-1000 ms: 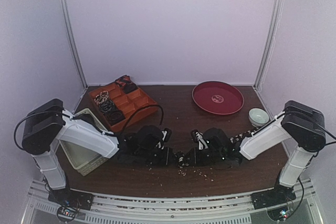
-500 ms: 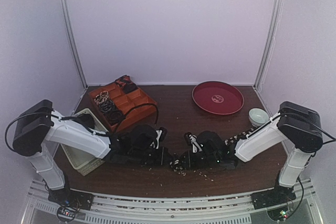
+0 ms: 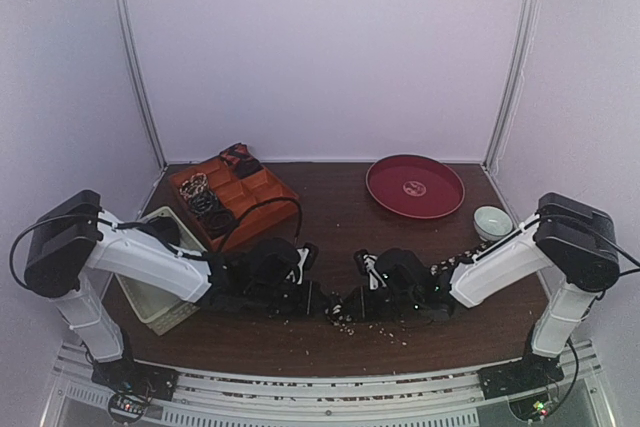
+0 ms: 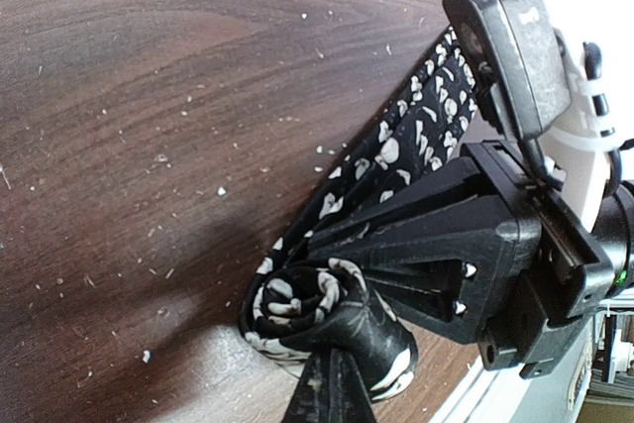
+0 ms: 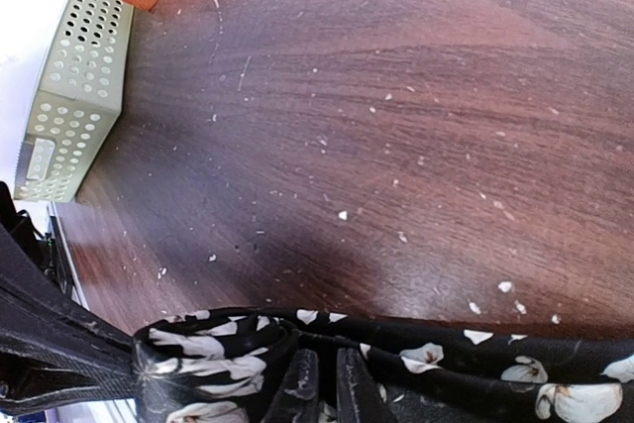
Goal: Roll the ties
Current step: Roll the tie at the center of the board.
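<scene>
**Item 1: tie (image 4: 297, 306).** Black with a white flower print. It lies on the table (image 4: 149, 96) close to the near edge, between the two arms. One end is wound into a small tight coil. The rest runs off as a flat strip toward the robot's right.

**Item 2: left gripper (image 4: 327, 388).** Its fingers are together and clamped on the outer wrap of the coil. This hold probably pins the turns already made so they do not spring loose.

**Item 3: right gripper (image 5: 327, 375).** Its fingers are nearly together, pinching the fabric where the strip meets the coil. The left wrist view shows it reaching in from the opposite side. It is probably placed there to turn the coil along the loose length, most of which is not yet rolled.

**Item 4: orange tray (image 3: 262, 190).** Divided into compartments, standing at the far left of the table.
- Rolled ties (image 3: 210, 207) sit in several cells on its left side.
- One roll at the far corner shows some red.
- The cells on the right side look unfilled.

**Item 5: white basket (image 3: 150, 282).** Has perforated sides and stands beside the tray on the near left. The left arm partly covers it, so its contents cannot be made out.

**Item 6: red plate (image 3: 440, 205).** Stands at the far right.

**Item 7: small bowl (image 3: 492, 220).** Pale, just beside the plate. Its contents are too small to tell.

**Item 8: pale crumbs (image 5: 342, 215).** Scattered over the wood around the work area.
</scene>
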Motion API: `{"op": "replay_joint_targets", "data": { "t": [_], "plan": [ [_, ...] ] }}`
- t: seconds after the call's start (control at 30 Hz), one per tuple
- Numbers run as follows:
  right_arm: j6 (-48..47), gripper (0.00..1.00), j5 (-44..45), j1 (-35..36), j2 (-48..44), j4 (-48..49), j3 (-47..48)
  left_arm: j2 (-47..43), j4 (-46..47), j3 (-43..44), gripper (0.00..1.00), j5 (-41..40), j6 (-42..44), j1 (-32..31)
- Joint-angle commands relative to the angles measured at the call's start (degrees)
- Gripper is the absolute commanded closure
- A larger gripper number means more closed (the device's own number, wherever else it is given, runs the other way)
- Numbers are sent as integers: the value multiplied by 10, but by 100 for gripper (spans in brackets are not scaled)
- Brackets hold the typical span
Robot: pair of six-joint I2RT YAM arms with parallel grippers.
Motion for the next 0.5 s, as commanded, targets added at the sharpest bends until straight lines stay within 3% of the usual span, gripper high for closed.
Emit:
{"op": "replay_joint_targets", "data": {
  "t": [0.0,0.23,0.47],
  "plan": [
    [-3,90,19,-3,-22,-34,4,10,13,15,99,-7,8,-3],
    [-13,83,27,-4,-32,-80,19,22,6,31,99,-6,12,-3],
    [-23,88,47,-9,-40,-108,19,22,6,34,99,-7,14,-3]
  ]
}}
